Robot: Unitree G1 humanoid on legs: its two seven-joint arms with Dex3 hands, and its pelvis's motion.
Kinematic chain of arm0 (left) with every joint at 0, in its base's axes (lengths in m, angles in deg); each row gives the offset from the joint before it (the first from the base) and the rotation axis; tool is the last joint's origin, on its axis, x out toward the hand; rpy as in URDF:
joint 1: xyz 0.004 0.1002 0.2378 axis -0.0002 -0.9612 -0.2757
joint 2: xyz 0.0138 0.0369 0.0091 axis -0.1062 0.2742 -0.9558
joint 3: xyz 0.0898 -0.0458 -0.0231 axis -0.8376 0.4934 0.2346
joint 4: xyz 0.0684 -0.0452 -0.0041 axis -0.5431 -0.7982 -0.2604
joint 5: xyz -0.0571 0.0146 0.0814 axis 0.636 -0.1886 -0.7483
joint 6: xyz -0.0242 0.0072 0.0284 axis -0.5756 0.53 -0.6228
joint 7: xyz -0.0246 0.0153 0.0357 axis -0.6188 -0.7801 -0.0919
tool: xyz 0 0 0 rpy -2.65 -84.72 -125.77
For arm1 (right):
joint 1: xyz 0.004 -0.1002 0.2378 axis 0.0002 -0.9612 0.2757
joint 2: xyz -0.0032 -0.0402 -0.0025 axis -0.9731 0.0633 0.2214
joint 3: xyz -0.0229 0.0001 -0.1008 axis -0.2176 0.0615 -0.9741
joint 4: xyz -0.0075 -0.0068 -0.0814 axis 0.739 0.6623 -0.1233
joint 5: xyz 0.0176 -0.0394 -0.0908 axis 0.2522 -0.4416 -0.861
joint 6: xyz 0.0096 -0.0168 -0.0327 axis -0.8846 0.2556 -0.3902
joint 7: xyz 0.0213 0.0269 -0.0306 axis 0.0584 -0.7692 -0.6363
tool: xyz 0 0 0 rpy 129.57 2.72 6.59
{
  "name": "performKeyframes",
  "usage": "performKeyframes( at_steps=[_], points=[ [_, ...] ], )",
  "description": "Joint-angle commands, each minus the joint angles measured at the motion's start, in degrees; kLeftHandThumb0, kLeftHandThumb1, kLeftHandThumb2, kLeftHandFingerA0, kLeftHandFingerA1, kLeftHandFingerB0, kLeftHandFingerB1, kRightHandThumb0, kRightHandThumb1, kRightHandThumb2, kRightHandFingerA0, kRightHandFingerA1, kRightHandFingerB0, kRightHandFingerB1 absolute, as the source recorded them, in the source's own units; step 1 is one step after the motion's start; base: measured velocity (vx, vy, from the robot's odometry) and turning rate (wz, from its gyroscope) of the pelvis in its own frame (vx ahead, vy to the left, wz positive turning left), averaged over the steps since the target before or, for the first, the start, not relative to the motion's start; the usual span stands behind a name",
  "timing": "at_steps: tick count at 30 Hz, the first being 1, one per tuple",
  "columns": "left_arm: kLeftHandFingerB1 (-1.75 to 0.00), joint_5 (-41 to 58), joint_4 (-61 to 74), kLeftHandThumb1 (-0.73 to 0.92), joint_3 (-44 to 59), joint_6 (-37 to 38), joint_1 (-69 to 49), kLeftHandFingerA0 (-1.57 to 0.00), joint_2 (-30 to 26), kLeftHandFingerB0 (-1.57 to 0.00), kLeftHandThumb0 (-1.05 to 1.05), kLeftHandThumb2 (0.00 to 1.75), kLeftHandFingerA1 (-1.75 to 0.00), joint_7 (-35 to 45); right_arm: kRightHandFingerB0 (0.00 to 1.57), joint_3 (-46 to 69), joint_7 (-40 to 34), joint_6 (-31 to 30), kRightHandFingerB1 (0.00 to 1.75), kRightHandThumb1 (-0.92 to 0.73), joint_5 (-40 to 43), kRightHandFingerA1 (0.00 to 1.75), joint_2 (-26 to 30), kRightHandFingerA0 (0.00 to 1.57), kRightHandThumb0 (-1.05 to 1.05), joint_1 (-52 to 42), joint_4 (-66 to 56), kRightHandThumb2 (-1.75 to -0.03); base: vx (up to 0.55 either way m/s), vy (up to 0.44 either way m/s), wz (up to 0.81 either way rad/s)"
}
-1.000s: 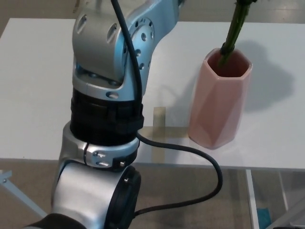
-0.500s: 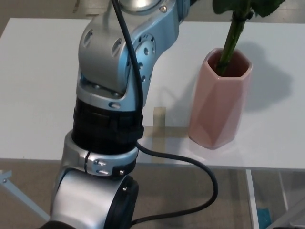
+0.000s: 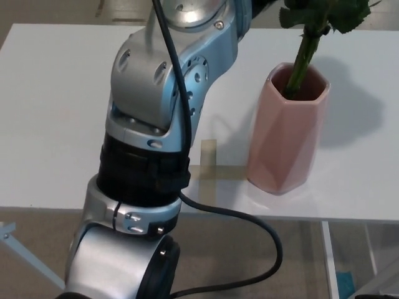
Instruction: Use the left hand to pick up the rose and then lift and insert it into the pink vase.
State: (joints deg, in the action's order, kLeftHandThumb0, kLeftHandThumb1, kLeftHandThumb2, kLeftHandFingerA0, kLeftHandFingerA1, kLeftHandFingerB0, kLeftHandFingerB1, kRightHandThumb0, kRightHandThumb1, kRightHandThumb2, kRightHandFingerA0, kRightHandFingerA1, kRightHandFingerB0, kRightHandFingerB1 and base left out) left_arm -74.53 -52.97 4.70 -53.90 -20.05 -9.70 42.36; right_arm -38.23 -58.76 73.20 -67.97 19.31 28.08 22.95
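Observation:
The pink faceted vase [image 3: 287, 140] stands upright on the white table [image 3: 50, 112], right of centre. The rose's green stem [image 3: 300, 62] goes down into the vase mouth, leaning slightly right, with dark green leaves [image 3: 340, 12] at the top edge; the flower is cut off above. My left arm [image 3: 156, 118] rises from the bottom left toward the top. Only a dark sliver of my left hand [image 3: 265, 4] shows at the top edge, just left of the leaves, so its hold is hidden. My right hand is out of view.
Yellowish tape marks [image 3: 208, 163] lie on the table just left of the vase base. A black cable [image 3: 249, 218] loops from my left arm below the table's front edge. The vase stands close to that front edge.
The rose has come lower into the vase: leaves now show at the top where only bare stem showed before. My left arm has shifted right and downward.

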Motion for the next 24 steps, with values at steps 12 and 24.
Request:
performKeyframes(
  at_steps=[12,24],
  points=[
    [-0.86,-1.13,-3.64,0.83,-3.53,5.93,-1.08,-0.95,1.54,-0.82,-0.18,0.66,-1.36,-0.44,0.62,0.13,0.33,-0.92,0.46,-0.57,0.24,0.50,0.25,0.69,-0.27,0.42,0.01,-0.56,0.00,0.000,0.00],
    [-0.88,-0.87,-6.04,0.83,-3.80,7.39,-1.85,-0.98,1.19,-0.80,-0.19,0.65,-1.31,-0.09,0.62,0.02,0.75,-0.60,0.46,-0.57,0.15,0.50,0.23,0.69,-0.27,0.45,-0.03,-0.55,0.00,0.000,0.00]
  ],
)
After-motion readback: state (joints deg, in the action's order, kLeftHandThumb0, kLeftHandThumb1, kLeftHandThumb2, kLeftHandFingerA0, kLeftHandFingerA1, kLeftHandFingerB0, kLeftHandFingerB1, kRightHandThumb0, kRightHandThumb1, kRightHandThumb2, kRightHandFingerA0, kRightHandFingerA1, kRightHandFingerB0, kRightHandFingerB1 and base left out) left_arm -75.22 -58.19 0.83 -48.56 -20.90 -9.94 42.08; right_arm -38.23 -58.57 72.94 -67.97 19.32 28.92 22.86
